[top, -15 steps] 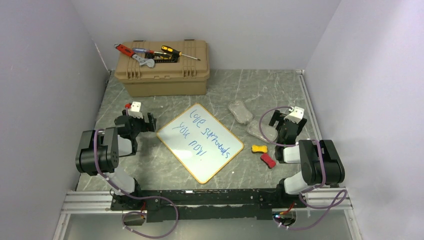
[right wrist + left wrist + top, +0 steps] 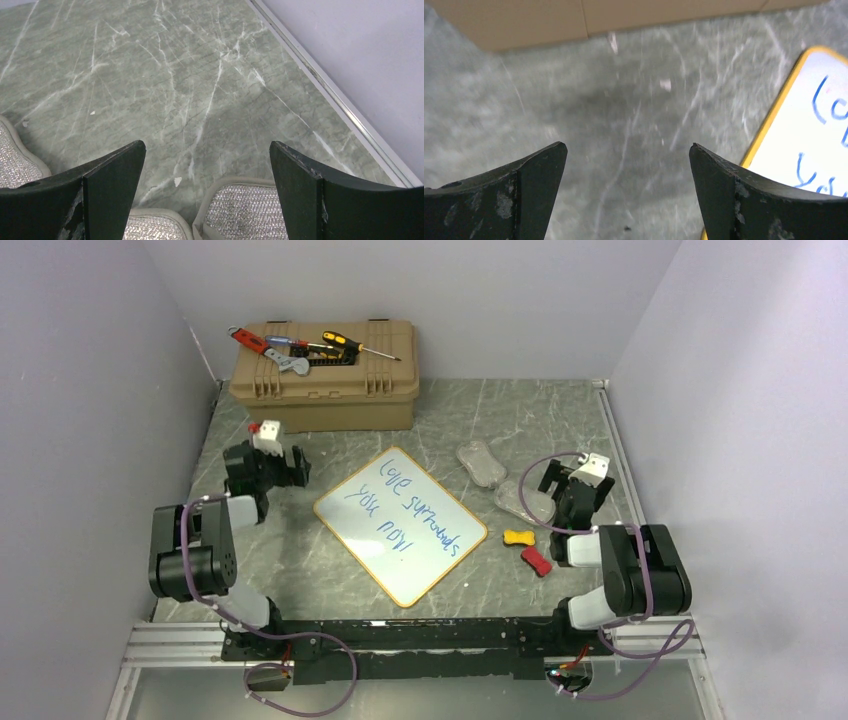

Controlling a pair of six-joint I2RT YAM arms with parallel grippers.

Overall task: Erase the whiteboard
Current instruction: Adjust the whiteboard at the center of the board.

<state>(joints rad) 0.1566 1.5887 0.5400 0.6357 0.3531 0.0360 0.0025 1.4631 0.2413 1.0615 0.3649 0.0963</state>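
Between left hand (image 2: 628, 165) and right hand (image 2: 207, 165), both with jaws wide apart, the whiteboard (image 2: 372, 540) with blue writing (image 2: 405, 510)

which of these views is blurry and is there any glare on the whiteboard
Left wrist view: smeared, table veins and toolbox edge soft; right wrist view: crisp marble, sharp mesh pads; top external view: evenly lit, no glare on the whiteboard, writing legible.
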